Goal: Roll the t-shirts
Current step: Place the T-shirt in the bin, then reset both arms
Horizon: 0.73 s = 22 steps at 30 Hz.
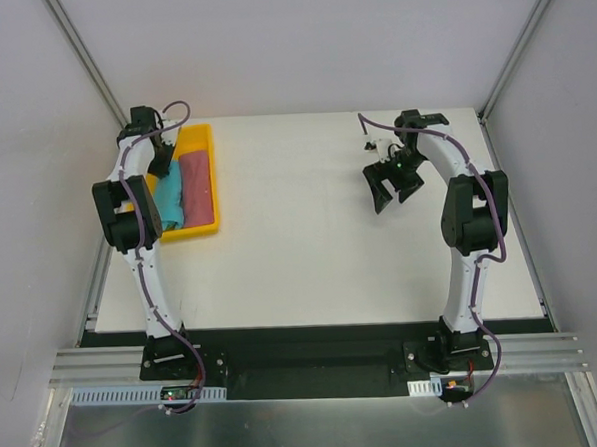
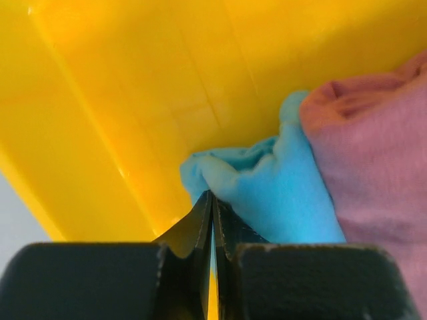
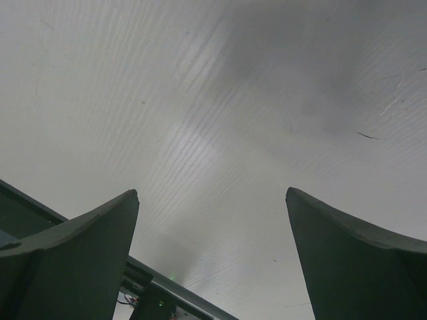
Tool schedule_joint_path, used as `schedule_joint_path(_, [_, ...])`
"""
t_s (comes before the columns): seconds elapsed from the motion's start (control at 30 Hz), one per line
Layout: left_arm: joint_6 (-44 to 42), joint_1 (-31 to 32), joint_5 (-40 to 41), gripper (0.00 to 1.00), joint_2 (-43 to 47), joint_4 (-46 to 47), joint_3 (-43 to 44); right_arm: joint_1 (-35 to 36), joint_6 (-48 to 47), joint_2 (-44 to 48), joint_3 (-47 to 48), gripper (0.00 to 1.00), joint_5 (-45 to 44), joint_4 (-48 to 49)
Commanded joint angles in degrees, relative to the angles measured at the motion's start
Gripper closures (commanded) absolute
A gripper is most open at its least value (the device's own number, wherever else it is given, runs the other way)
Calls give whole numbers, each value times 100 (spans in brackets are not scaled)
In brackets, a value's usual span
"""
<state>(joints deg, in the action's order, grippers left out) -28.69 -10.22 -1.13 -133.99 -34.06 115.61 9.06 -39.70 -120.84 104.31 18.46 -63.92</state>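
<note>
Both shirts lie in the tray (image 1: pixel 202 138) at the bench's (image 1: pixel 310 253) ten o'clock, the teal shirt (image 2: pixel 280 200) touching the pink shirt (image 2: pixel 377 167). The left jaws are clenched at the teal shirt's edge, seemingly pinching a fold, while the right jaws hang released and empty near two o'clock. This looks like the finishing step, and next the teal shirt needs letting go and leaving in the tray.

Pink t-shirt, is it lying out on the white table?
No, the pink t-shirt sits inside the yellow tray, right beside the blue t-shirt.
</note>
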Motion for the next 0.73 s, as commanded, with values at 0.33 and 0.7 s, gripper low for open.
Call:
schedule_joint_path(0.33, [416,792,-746,1,3247,-654,-1041,69,1254,1148,1030,4,-1184,907])
schedule_joint_path(0.7, [1154,2971,-2797,1,3275,-918,-1232,570,1000,1721,1030,4,-1476,987])
